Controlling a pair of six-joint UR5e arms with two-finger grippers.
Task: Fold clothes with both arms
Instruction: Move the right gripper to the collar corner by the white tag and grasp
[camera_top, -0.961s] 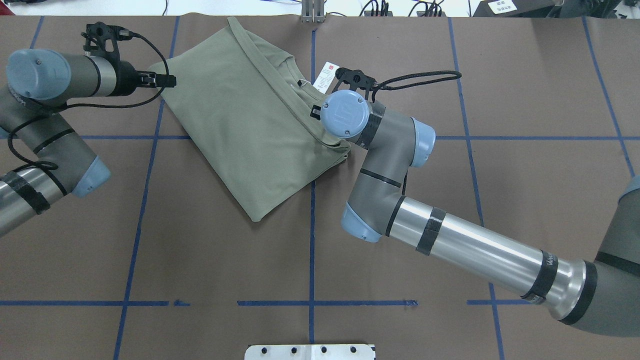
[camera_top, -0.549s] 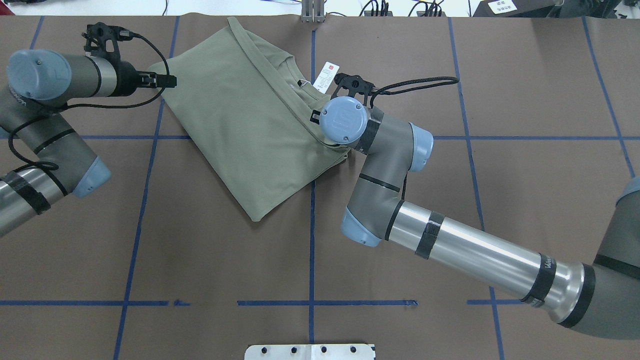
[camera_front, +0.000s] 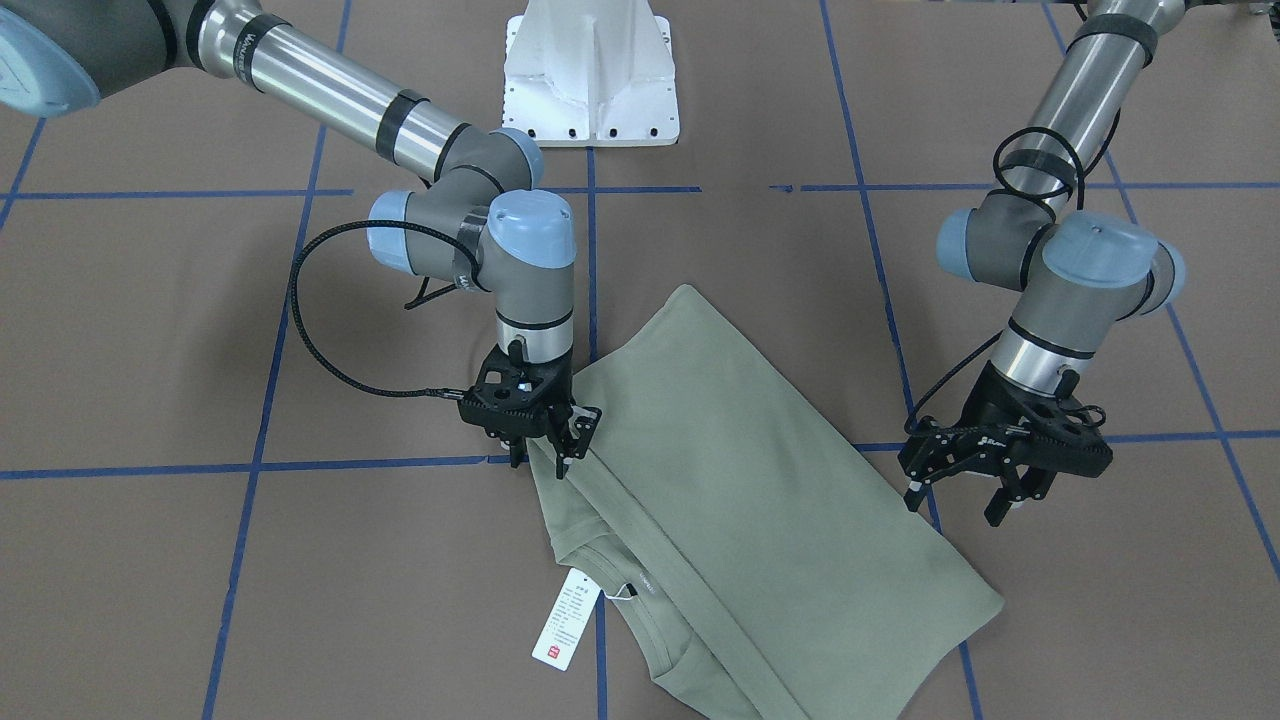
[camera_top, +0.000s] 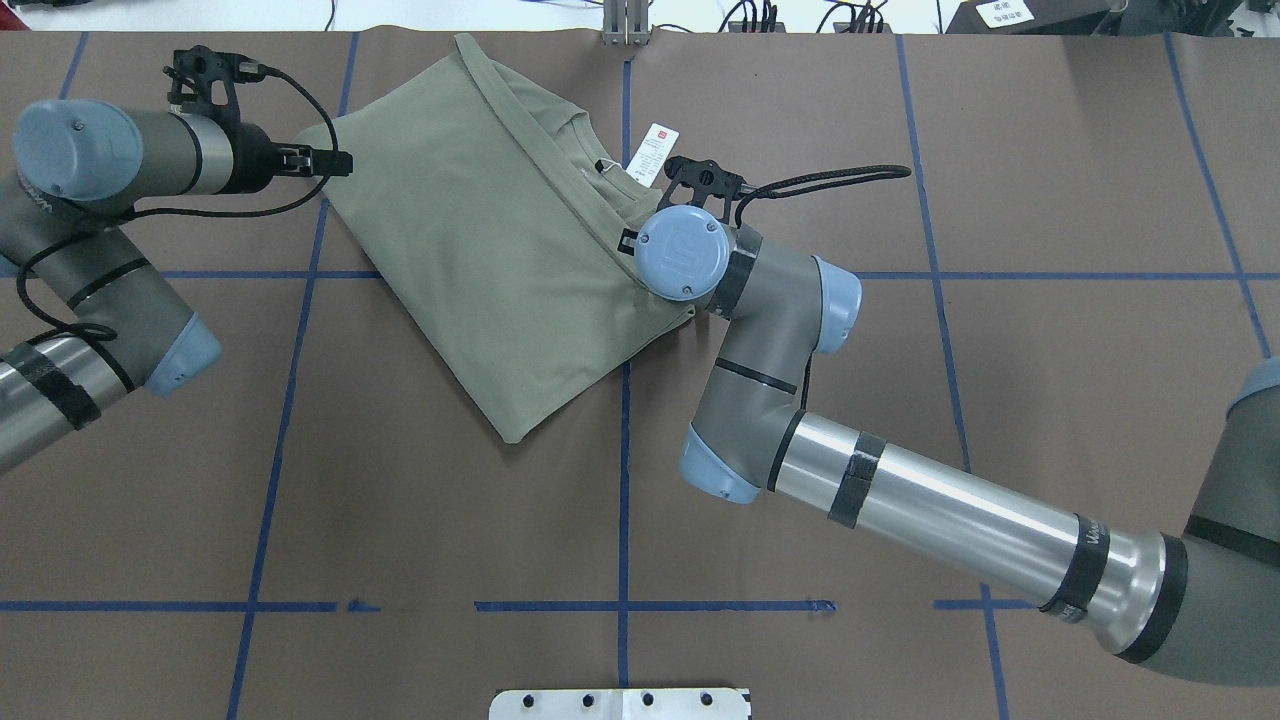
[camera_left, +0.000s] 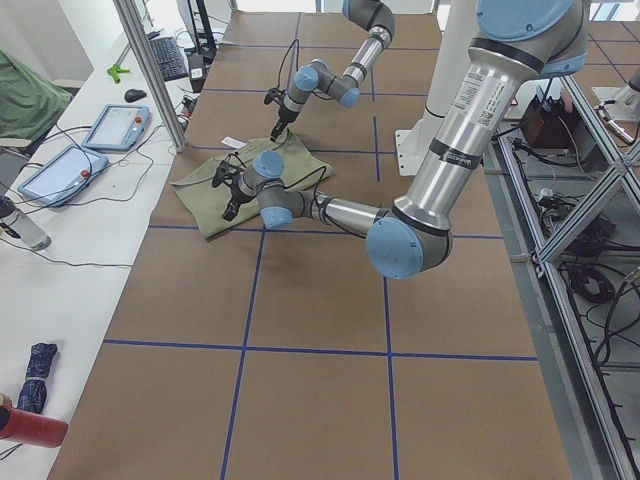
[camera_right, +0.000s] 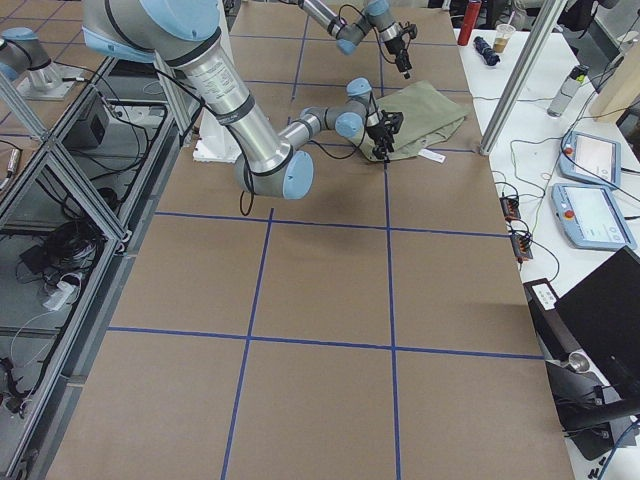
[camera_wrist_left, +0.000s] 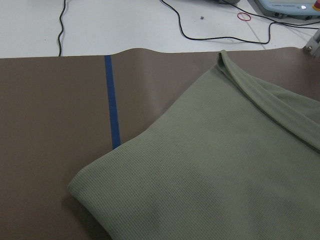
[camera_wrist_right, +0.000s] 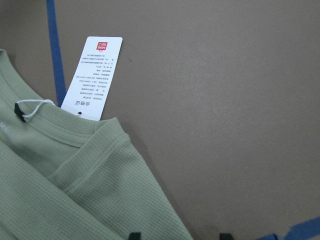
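Two grippers flank a sage-green shirt (camera_top: 480, 250) lying folded and flat on the brown table (camera_top: 400, 520). Just off the shirt's left corner the left gripper (camera_front: 955, 505) hovers with its jaws apart, holding nothing. The shirt's long axis runs diagonally from that corner toward the right gripper (camera_front: 545, 452), whose spread fingers straddle the shirt's collar-side edge beside the white hang tag (camera_top: 655, 150); it grips nothing yet, but looks nearer a pinch

The white hang tag (camera_wrist_right: 93, 75) carries a small red square mark (camera_wrist_right: 101, 45) at one end and rows of fine print beneath it — none legible. White lettering on the right arm (camera_top: 940, 512), beside a black band — too small to read.
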